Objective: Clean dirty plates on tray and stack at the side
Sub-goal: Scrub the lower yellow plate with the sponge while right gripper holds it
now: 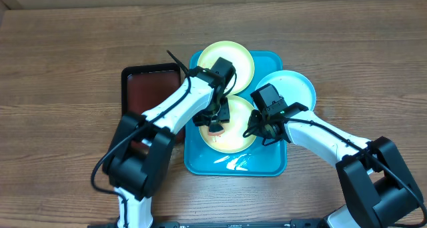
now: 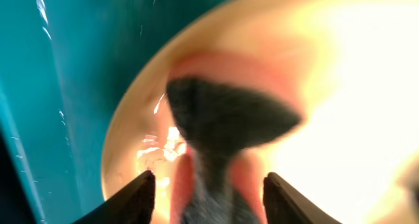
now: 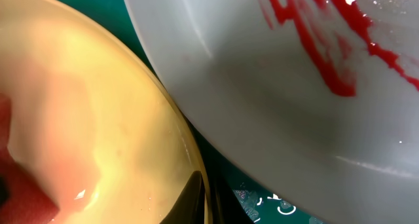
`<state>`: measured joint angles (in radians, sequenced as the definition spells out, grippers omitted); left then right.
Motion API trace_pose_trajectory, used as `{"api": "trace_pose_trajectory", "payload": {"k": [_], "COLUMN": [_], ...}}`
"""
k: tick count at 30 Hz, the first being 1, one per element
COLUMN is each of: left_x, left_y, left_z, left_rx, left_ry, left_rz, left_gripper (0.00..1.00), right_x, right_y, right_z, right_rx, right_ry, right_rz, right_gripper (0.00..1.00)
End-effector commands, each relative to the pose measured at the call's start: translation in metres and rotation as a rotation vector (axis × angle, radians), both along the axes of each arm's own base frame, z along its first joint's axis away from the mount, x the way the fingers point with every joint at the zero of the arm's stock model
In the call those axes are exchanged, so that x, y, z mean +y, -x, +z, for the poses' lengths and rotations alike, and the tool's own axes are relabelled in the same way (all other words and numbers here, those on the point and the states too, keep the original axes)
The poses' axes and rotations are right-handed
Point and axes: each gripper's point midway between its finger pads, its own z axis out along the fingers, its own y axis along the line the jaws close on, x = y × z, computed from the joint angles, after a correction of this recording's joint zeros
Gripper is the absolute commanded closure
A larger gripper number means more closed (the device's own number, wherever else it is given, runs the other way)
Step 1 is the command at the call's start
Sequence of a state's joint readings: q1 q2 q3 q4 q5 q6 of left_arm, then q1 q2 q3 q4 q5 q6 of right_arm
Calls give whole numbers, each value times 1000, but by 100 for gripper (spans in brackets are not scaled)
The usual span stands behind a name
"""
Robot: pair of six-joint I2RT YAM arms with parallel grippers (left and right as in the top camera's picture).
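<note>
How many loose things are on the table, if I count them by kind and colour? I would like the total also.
Yellow-green plates: 2
Light blue plate: 1
Turquoise tray: 1
Black tray: 1
Sponge: 1
Total: 6

On the tray (image 1: 197, 156), far plate (image 1: 230, 57), near plate (image 1: 238, 139), right plate (image 1: 297, 88); smaller tray (image 1: 150, 88) to the left.
</note>
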<state>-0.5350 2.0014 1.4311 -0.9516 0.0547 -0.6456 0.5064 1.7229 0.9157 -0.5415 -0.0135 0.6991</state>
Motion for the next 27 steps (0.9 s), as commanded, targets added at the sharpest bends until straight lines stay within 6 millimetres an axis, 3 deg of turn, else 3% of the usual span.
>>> {"api": "trace_pose_trajectory", "payload": {"k": [1, 5, 8, 9, 10, 13, 19, 25, 27], "left_x": [-3, -4, -2, -1, -1, -8, -27, -56, -56], "left_y": [-10, -12, -6, -2, 2, 12, 39, 42, 43], "left_z": [19, 0, -23, -31, -37, -41, -28, -33, -35], "left_rx": [-77, -58, 1, 30, 52, 119, 233, 166, 144], "left_ry": [20, 9, -17, -25, -26, 25, 122, 126, 90], "left_rz": [-21, -17, -15, -14, -12, -8, -20, -58, -77], "left_gripper": [49, 67, 75, 89, 96, 96, 96, 96, 96], "right_x": [-31, -31, -32, -32, -32, -32, -32, -32, -32], "right_y": [13, 13, 13, 13, 13, 14, 14, 14, 14], "right_z": [-25, -25, -25, -25, -25, -25, -25, -25, -25], "right_rx": [50, 50, 51, 51, 53, 57, 57, 57, 57], "right_ry": [134, 135, 135, 135, 136, 138, 139, 139, 139], "right_rz": [-44, -44, -44, -44, -44, -44, -44, -44, -44], "right_gripper": [96, 96, 96, 96, 96, 96, 96, 96, 96]}}
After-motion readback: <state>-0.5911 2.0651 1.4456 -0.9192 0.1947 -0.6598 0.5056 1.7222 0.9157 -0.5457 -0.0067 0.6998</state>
